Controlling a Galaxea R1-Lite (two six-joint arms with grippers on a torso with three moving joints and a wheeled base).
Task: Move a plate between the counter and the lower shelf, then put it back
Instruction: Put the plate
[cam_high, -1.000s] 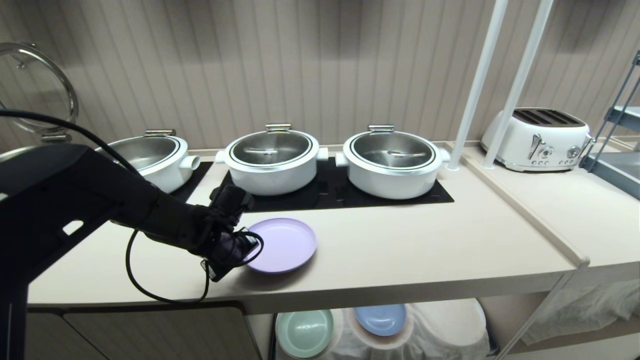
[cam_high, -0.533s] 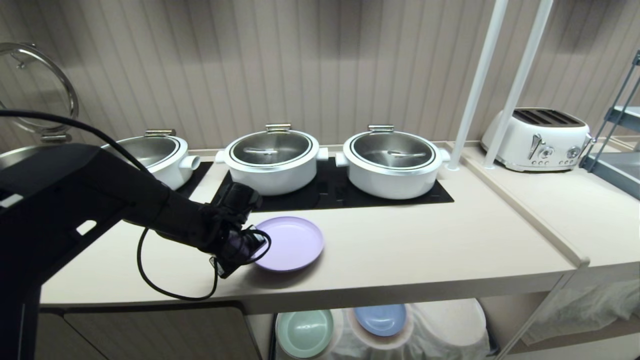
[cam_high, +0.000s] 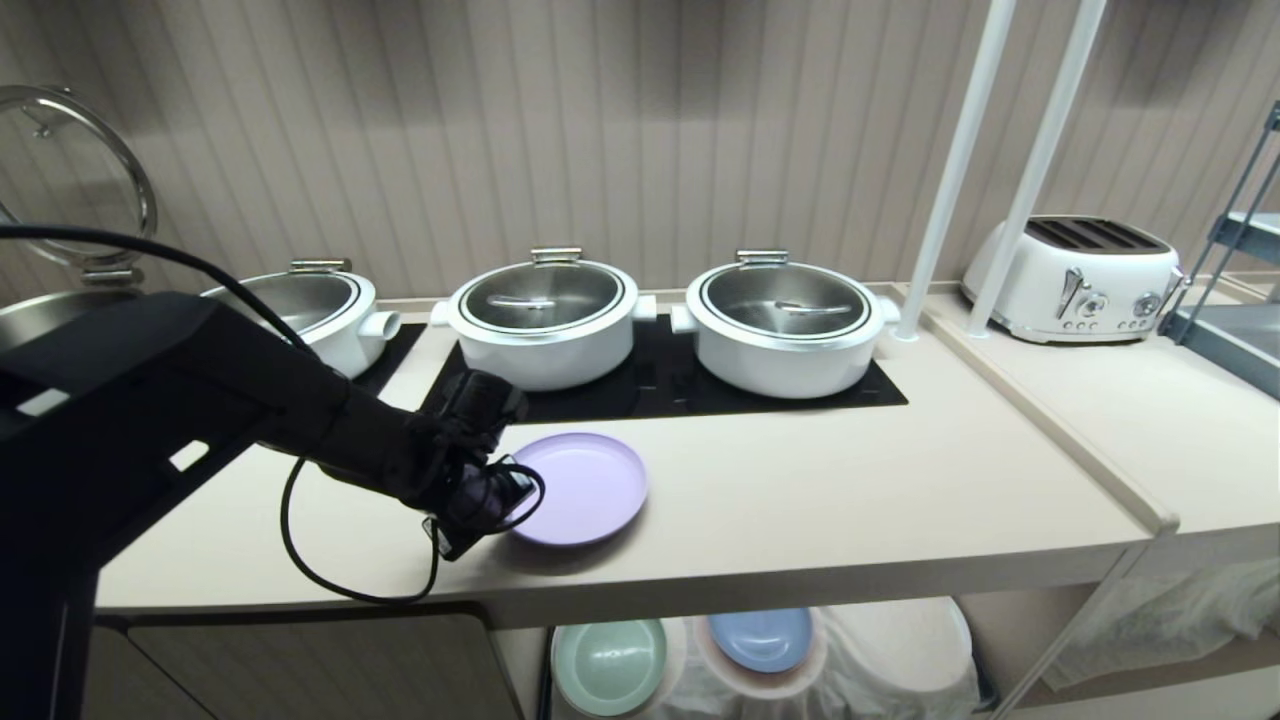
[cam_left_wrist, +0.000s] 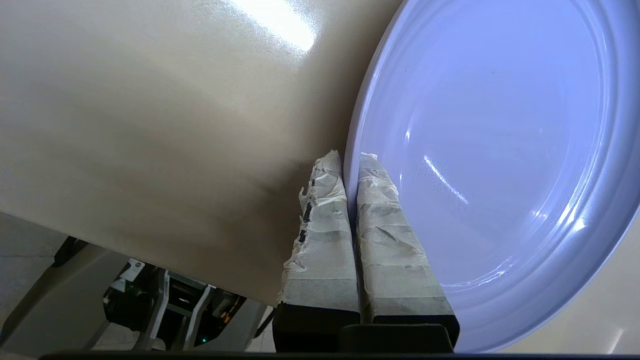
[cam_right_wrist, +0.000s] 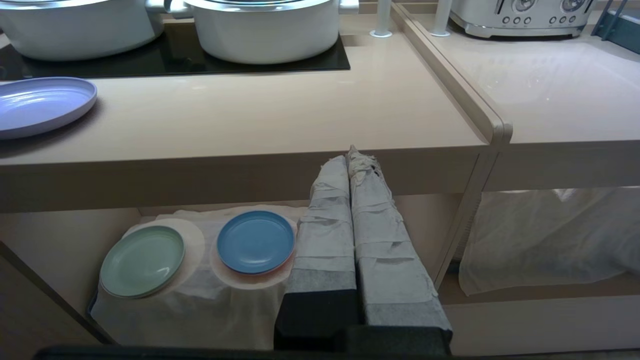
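The lilac plate (cam_high: 590, 485) is at the front left of the beige counter (cam_high: 850, 490), low over it; whether it rests on the top I cannot tell. My left gripper (cam_high: 510, 490) is shut on the plate's left rim. The left wrist view shows the rim pinched at the left gripper (cam_left_wrist: 350, 157), one taped finger outside the plate (cam_left_wrist: 490, 150) and one inside. My right gripper (cam_right_wrist: 352, 155) is shut on nothing, low in front of the counter's edge. Below, the lower shelf (cam_right_wrist: 210, 295) has a white cloth over round humps.
Two white pots (cam_high: 545, 320) stand on the black hob (cam_high: 660, 385) behind the plate. A mint-green plate (cam_right_wrist: 142, 260) and a blue plate (cam_right_wrist: 256, 241) lie on the shelf cloth. Two white poles (cam_high: 950, 180) and a toaster (cam_high: 1075, 275) stand at the right.
My left gripper carried the plate a little to the right and toward the hob in the first half second. Since then it has barely moved.
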